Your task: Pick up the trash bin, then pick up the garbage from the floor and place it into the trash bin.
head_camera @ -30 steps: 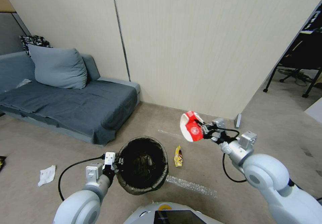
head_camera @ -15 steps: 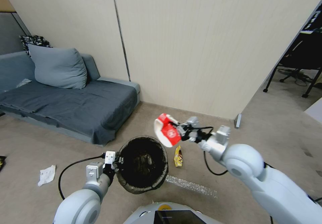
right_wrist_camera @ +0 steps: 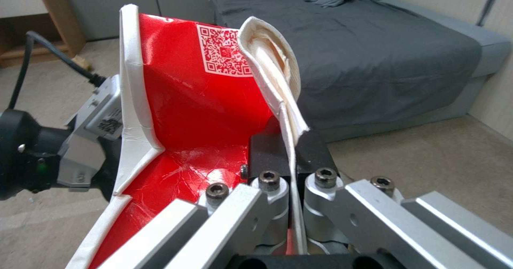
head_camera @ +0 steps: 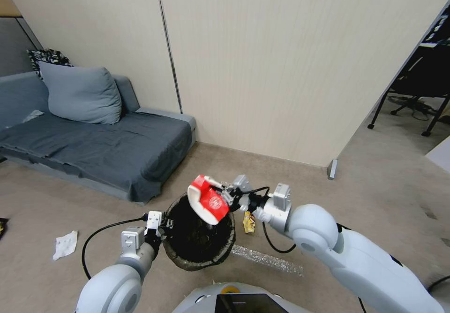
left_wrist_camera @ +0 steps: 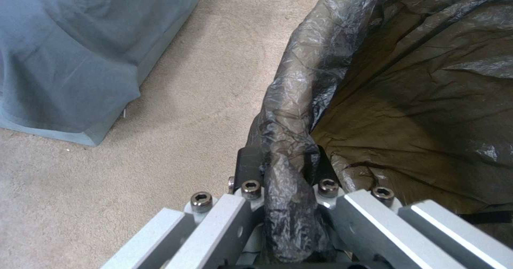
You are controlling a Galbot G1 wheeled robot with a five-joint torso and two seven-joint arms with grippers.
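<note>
Bin [head_camera: 199, 232] hangs off the floor [head_camera: 384, 200] in front of the robot, mouth up. Left gripper [head_camera: 157, 227] is clamped on its near-left rim; left wrist view shows both fingers [left_wrist_camera: 248, 162] pinching the dark bag folded over that rim.

Change over the last second: right gripper [head_camera: 226, 197] has swung in from well to the right of the bin, carrying the red-and-white packet [head_camera: 206, 204]. Packet now sits above the far-right part of the bin mouth, lower end over the opening. Bin and left arm have not shifted.

Right wrist view: jaws closed on the packet's white edge [right_wrist_camera: 286, 112], packet not yet let go.

Judgement: transport is essentially done; packet looks placed for a drop, though it overlaps the far rim and could catch there.

Litter on the carpet:
- yellow wrapper [head_camera: 249, 222], just right of bin
- clear film [head_camera: 267, 258], near right of bin
- white tissue [head_camera: 65, 244], well left
</note>
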